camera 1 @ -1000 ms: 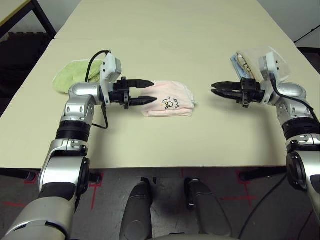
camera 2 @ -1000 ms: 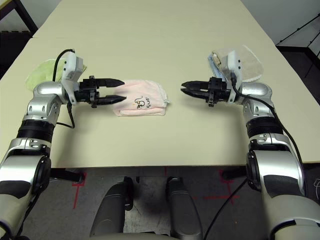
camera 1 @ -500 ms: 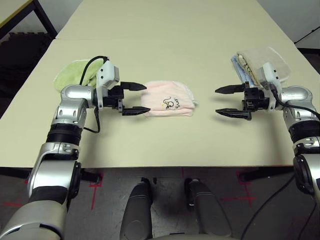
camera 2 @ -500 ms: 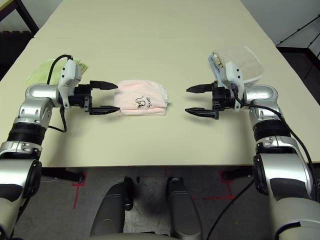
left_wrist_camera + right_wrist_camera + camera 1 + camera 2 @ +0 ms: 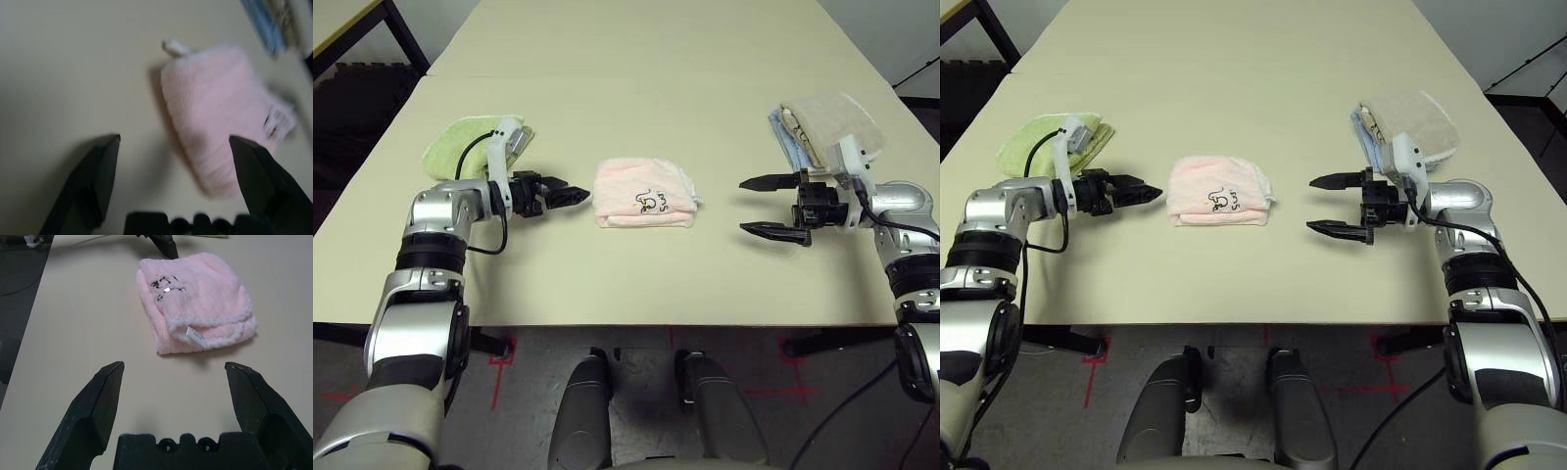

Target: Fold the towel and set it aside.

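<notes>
Lying folded mid-desk: pale pink terry towel. Left gripper, right gripper flanking, jaws open, empty. Setting aside: pinching stacked edges together.

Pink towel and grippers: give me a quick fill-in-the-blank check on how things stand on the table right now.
1. The pale pink terry towel lies ____ on the table, between the two grippers.
2. The left gripper and the right gripper are both ____, touching no cloth.
3. The folded towel behind the left gripper is light ____.
4. The small dark printed drawing on the pink towel faces ____.

Missing words: folded; open; green; up
</notes>
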Controlling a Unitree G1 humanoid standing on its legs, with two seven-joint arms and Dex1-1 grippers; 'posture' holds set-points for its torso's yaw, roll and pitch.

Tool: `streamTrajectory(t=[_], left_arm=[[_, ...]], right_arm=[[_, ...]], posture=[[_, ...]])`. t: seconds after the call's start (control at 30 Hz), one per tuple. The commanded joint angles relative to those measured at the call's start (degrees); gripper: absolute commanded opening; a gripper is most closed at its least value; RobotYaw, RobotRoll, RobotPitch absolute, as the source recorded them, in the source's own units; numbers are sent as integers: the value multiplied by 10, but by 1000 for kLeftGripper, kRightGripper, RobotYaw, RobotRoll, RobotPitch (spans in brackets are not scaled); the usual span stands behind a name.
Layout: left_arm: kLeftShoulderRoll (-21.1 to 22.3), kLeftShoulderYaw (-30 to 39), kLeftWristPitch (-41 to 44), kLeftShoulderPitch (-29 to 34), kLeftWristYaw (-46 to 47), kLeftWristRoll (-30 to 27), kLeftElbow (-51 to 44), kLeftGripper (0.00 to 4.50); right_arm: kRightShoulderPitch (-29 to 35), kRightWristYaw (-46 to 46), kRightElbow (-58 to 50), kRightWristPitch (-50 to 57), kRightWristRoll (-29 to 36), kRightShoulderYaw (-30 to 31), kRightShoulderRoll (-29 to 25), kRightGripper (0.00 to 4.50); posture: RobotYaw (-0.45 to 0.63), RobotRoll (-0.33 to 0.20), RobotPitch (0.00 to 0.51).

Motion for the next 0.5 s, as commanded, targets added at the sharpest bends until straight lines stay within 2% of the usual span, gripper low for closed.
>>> streamTrajectory(t=[0.03,0.1,0.23,0.5], left_arm=[[8,-14,96,-9,-31,-33,-1,4500],[14,-53,115,2,-52,-34,-20,4500],[4,-71,128,1,-50,-39,-20,4500],[16,-94,89,-14,-42,-20,16,4500]], right_arm=[[16,-3,-21,9,8,-3,-10,4465],[17,-5,-25,11,9,-2,-9,4465],[19,-9,-37,18,11,-1,-7,4465],[28,-12,-59,30,17,1,-6,4465]], posture=[[-24,0,184],[-24,0,184],[-30,0,192],[-31,0,193]])
